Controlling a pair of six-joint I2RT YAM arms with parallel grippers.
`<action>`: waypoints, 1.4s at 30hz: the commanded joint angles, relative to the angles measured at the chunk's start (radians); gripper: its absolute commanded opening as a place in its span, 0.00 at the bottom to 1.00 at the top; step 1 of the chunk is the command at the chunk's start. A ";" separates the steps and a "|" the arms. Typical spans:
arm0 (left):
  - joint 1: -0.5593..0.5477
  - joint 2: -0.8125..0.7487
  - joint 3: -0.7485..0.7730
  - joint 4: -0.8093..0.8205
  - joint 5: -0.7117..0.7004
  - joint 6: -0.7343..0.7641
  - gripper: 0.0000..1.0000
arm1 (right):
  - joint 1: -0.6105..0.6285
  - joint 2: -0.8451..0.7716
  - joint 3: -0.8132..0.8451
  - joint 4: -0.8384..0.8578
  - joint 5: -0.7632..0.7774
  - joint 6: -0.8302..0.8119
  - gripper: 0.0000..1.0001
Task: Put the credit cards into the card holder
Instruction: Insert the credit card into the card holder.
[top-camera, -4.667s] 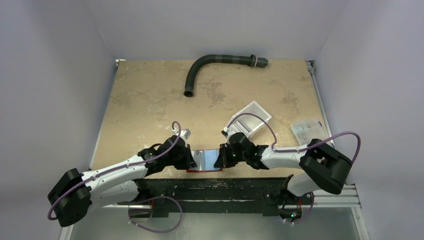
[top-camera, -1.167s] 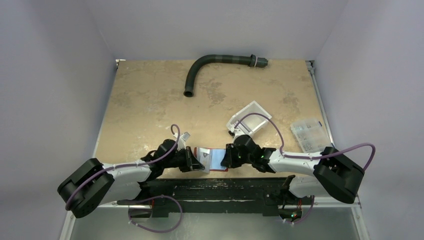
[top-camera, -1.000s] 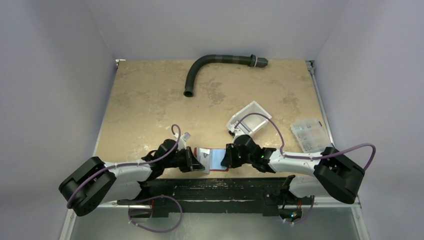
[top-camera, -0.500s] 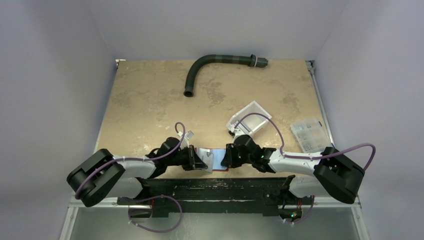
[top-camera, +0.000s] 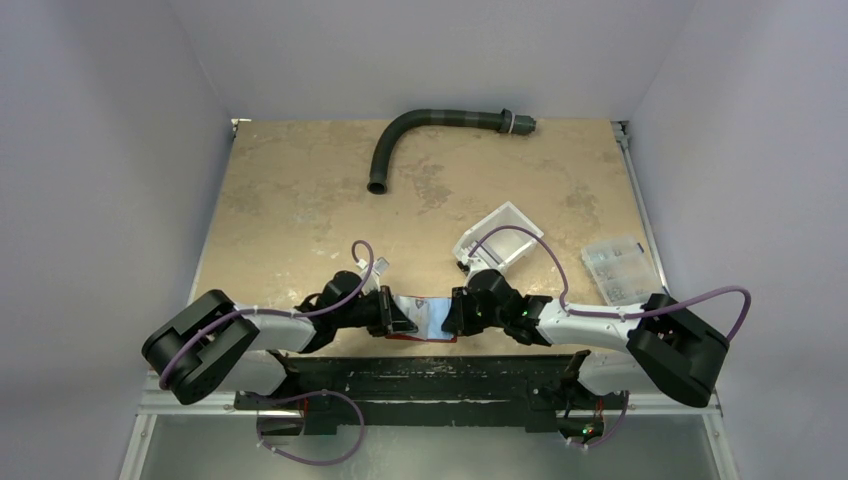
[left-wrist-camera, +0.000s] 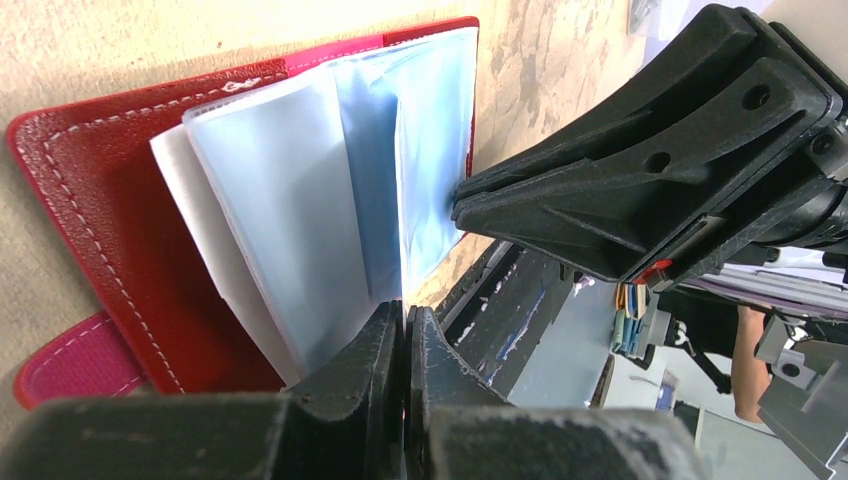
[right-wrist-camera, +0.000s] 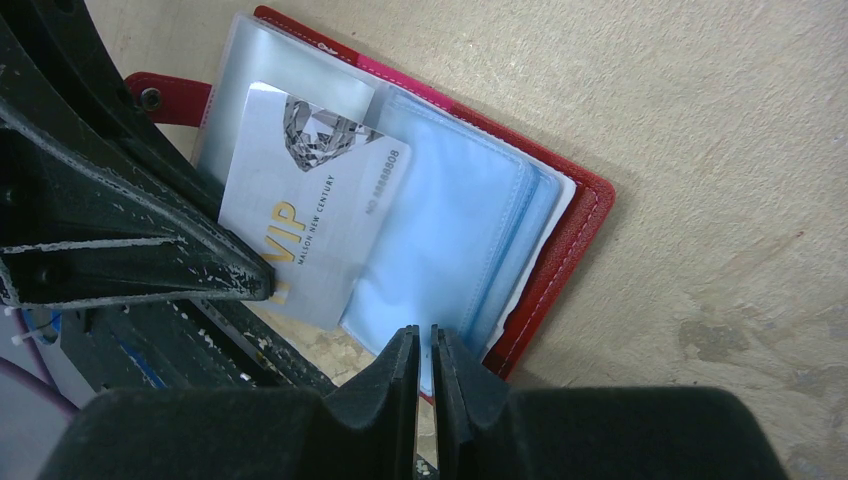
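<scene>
Holding the card holder (right-wrist-camera: 583, 222) open at the near edge of the surface (top-camera: 300, 200), I have 1 end effector on each side of it. It is a small dark-red wallet with pale stitching along its rim, a pink inner strip and a snap tab (right-wrist-camera: 170, 92). It lies spread flat with its clear bluish sleeves (right-wrist-camera: 450, 230) fanned out.

My right end effector (right-wrist-camera: 418, 338) is narrowed to a sliver on the free edge of those sleeves. My left end effector (left-wrist-camera: 405, 312) is likewise almost closed. In the right wrist view its tip meets the edge of 1 credit card (right-wrist-camera: 305, 225), which it appears to grip.

That card is whitish, printed with a diamond graphic, gold "VIP" lettering and a number. Its visible face is all bare. The 2 end effectors face each other across the sleeves, just apart.
</scene>
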 joint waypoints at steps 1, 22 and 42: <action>0.007 0.004 0.035 0.068 -0.015 0.027 0.00 | 0.000 0.007 -0.008 -0.022 0.016 -0.027 0.18; 0.012 0.016 0.116 -0.107 -0.041 0.185 0.00 | 0.000 0.030 -0.014 0.004 0.016 -0.026 0.17; 0.042 -0.001 0.158 -0.246 -0.090 0.272 0.00 | 0.000 0.010 -0.025 0.004 0.006 -0.017 0.17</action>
